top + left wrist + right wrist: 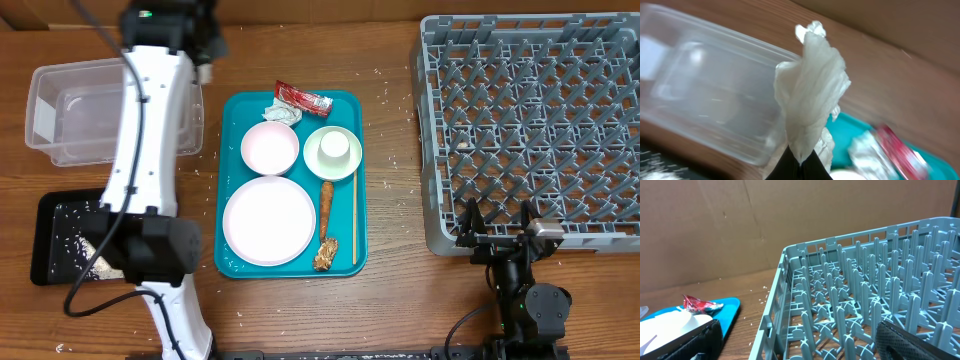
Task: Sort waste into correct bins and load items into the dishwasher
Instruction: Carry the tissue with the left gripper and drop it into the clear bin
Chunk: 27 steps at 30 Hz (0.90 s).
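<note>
The grey dish rack (540, 120) takes up the right side of the counter. Only the right wrist view shows its pegs close up, with the right fingers (685, 340) spread wide apart at the rack's near edge, holding nothing. The left arm (150, 130) stretches from the counter's near edge to its far side, passing over the right part of the clear tub (90, 110). From overhead, the arm's wrist hides most of its load. The left wrist view alone shows that load clearly: the left fingers (807, 172) are pinched together on the lower end of a crumpled white napkin (812, 95). The napkin rises upright from them, seen against the tub's corner and the bare counter. A black tray (55, 240) speckled with rice lies beside the arm's base. A second white wad (283, 112) and the red wrapper (303, 97) lie at the teal tray's far end, well apart from the right fingers.
</note>
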Each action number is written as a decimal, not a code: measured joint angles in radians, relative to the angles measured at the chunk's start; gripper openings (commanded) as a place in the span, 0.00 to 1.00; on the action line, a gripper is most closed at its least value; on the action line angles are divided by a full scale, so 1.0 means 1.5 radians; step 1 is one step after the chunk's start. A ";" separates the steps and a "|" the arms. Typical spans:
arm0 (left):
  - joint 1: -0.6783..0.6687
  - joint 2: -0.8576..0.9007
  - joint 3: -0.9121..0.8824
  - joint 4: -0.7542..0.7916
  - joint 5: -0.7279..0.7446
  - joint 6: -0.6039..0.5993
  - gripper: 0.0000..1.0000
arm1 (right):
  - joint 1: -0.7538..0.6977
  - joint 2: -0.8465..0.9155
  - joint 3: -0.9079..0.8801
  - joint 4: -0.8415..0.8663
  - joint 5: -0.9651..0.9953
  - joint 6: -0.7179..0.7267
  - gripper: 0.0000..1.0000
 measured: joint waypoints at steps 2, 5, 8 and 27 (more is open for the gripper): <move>0.036 0.001 0.001 0.000 -0.026 -0.016 0.08 | 0.000 0.000 0.000 0.000 0.000 0.000 1.00; 0.086 0.009 0.001 0.001 -0.044 -0.033 0.75 | 0.000 0.000 0.000 0.000 0.000 0.000 1.00; 0.136 0.027 0.001 0.007 -0.046 -0.052 1.00 | 0.000 0.000 0.000 0.000 0.000 0.000 1.00; 0.099 0.075 0.001 -0.051 0.330 0.069 0.91 | 0.000 0.000 0.000 -0.001 0.000 0.001 1.00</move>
